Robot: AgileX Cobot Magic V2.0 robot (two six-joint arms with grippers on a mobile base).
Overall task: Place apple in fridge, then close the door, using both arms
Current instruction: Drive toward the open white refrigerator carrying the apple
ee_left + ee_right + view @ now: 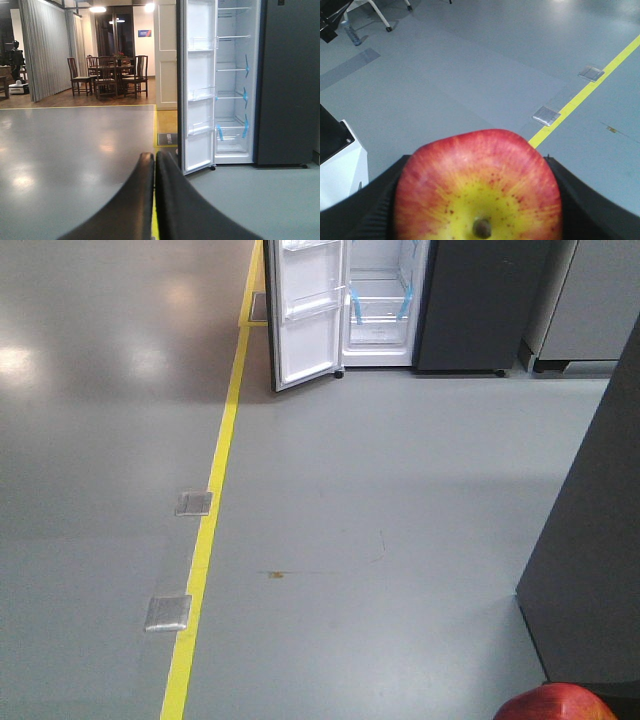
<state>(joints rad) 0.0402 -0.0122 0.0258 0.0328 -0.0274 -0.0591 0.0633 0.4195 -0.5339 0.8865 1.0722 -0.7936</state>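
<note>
The red and yellow apple (478,187) fills the bottom of the right wrist view, pressed between the two black fingers (365,200) of my right gripper (478,197), which is shut on it. Its red top (556,704) also peeks in at the bottom right of the front view. The fridge (385,310) stands far ahead across the floor, with white lining, shelves and blue tape strips. Its door (305,315) hangs wide open to the left. In the left wrist view the fridge (235,85) and door (199,90) show ahead, beyond my left gripper (154,157), whose fingers are pressed together on nothing.
A yellow floor line (215,510) runs toward the fridge, with two metal floor plates (168,612) beside it. A dark grey cabinet side (590,570) stands close on the right. A second dark unit (480,305) adjoins the fridge. A dining table with chairs (110,75) is far left.
</note>
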